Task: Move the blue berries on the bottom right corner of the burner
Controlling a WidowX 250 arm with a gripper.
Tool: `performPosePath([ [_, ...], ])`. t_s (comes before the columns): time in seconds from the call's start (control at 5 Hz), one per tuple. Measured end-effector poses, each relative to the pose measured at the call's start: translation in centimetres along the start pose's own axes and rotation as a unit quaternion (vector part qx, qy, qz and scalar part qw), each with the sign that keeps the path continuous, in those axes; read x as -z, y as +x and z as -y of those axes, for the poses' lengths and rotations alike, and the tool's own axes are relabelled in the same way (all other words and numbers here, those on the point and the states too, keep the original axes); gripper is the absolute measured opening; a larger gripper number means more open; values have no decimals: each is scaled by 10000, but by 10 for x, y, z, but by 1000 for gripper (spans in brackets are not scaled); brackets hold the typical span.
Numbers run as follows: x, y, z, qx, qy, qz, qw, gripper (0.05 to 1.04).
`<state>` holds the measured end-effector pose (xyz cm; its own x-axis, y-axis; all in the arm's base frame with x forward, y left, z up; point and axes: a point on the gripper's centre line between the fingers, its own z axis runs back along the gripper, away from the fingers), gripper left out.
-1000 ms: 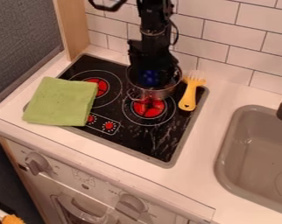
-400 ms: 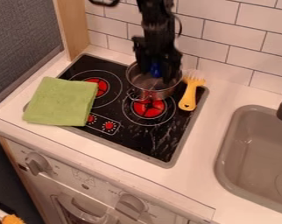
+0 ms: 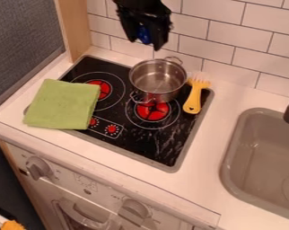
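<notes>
Jaws of the gripper (image 3: pixel 145 43) are clenched on the blue berries (image 3: pixel 144 34), which sit between them. Their visible part runs roughly up and down; pointing direction and full long axis cannot be told. Nearer, a green cloth (image 3: pixel 63 105) overlaps the stove top (image 3: pixel 132 146). Farther back stand a metal pot (image 3: pixel 165 67) and, just beside, a yellow fork (image 3: pixel 194 99) lying flat. Beyond, berries hang raised before the tiled wall (image 3: pixel 222 42).

You are seeing the hand (image 3: pixel 146 43) partly hiding the blue berries (image 3: pixel 144 34), and the top edge cutting off the arm (image 3: pixel 138 3). The green cloth (image 3: pixel 63 104) is covering the left corner of the cooktop (image 3: pixel 153 146); the right edge is cropping the sink (image 3: pixel 225 155).
</notes>
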<state>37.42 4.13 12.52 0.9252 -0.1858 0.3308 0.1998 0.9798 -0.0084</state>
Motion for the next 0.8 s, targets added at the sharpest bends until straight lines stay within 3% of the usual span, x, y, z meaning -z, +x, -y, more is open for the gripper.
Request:
performPosePath([
  [0.2,1,-44,11,150,-4,-383,9992,829],
  [0.4,15,-94,28,465,71,-800,9957,829],
  [0.6,31,-117,53,974,131,-1004,9901,829],
  [0.8,49,-128,79,1642,405,-1105,9794,830],
])
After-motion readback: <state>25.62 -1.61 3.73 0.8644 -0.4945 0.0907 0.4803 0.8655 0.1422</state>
